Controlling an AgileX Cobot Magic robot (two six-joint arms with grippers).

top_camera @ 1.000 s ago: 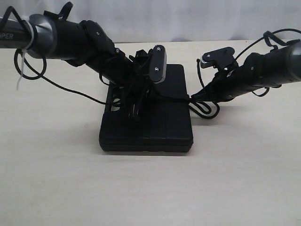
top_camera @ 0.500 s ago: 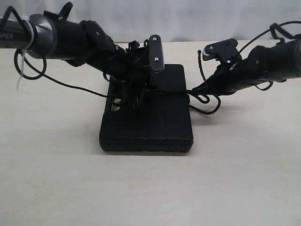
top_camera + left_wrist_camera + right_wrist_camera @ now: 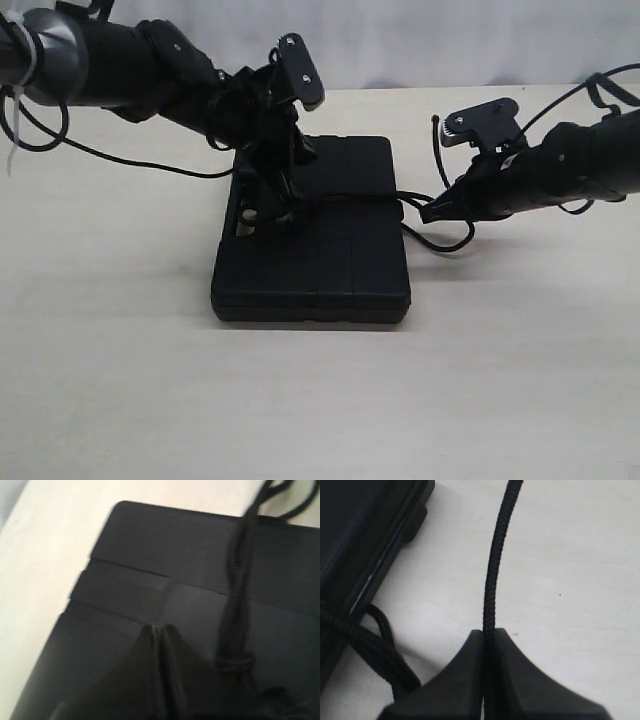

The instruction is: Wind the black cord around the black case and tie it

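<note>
The black case (image 3: 330, 265) lies flat in the middle of the table. The black cord (image 3: 352, 199) crosses its lid and loops on the table past the case's right edge. My left gripper (image 3: 287, 218) points down at the left part of the lid. Its jaws are shut with nothing showing between them (image 3: 158, 628). The twisted cord (image 3: 239, 575) runs beside them, with a knot close to the jaws. My right gripper (image 3: 433, 212) is just off the case's right edge, shut on the cord (image 3: 493, 570) at its tips (image 3: 484, 631). More cord loops (image 3: 372, 650) lie against the case (image 3: 360, 535).
The case rests on a pale tabletop (image 3: 320, 400). A thin black cable (image 3: 130, 163) sags from the left arm onto the table left of the case. Another cable (image 3: 590, 85) arches over the right arm.
The left gripper has shut, and its wrist has risen and swung left over the case. The right gripper has drawn a little to the right with the cord.
</note>
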